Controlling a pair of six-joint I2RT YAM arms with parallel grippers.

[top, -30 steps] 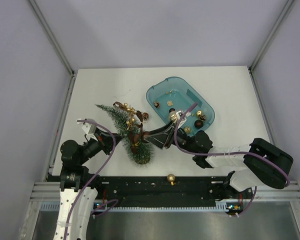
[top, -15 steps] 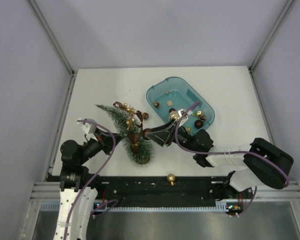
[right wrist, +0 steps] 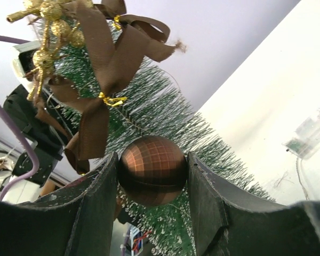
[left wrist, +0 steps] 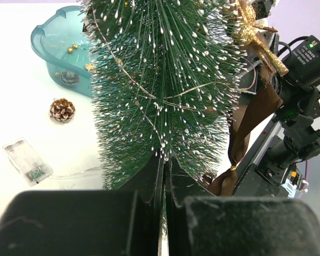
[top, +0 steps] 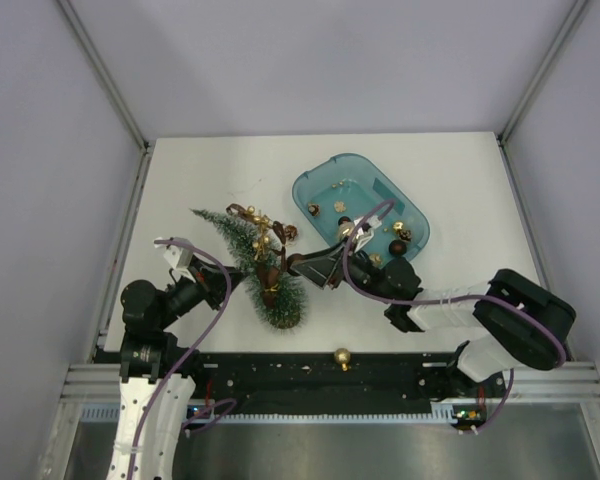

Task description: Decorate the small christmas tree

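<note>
The small christmas tree (top: 248,258) is shown tilted near the near edge of the tabletop (top: 200,180), left of centre, its lower bristles clamped by the left gripper (left wrist: 164,176). A brown ball (right wrist: 152,169) is grasped between the fingers (right wrist: 96,197) of the right gripper (right wrist: 152,160), just beside the tree.

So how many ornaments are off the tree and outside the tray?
3: a pine cone on the table beside the teal tray, a gold ball on the black rail, a brown ball in the right tool. The tree may hide others.
</note>
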